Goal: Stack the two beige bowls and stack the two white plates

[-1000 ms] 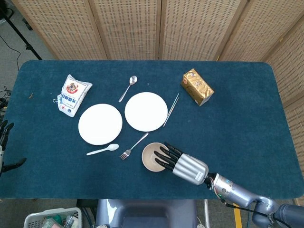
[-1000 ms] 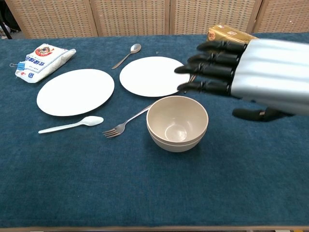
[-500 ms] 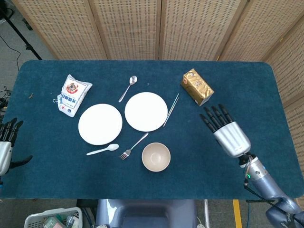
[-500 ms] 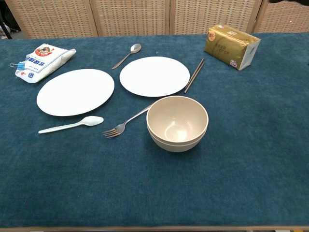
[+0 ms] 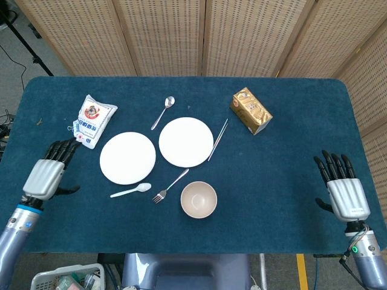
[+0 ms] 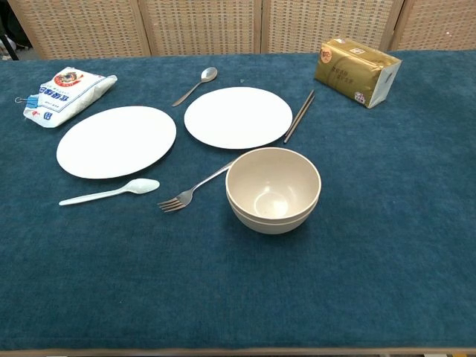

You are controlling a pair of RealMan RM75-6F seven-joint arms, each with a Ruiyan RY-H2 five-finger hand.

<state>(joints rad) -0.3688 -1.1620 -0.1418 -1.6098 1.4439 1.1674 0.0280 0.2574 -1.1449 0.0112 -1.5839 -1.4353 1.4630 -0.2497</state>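
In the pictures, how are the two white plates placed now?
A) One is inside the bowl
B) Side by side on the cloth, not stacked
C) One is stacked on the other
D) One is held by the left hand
B: the left plate and the right plate each lie flat on the blue cloth, neither on top of the other.

Bowls (image 6: 273, 191) nested, before plates (image 6: 117, 140) lying side by side.

I see the beige bowls (image 6: 273, 190) nested upright, one inside the other. The left white plate (image 6: 117, 140) and right white plate (image 6: 238, 117) lie flat, side by side, apart.
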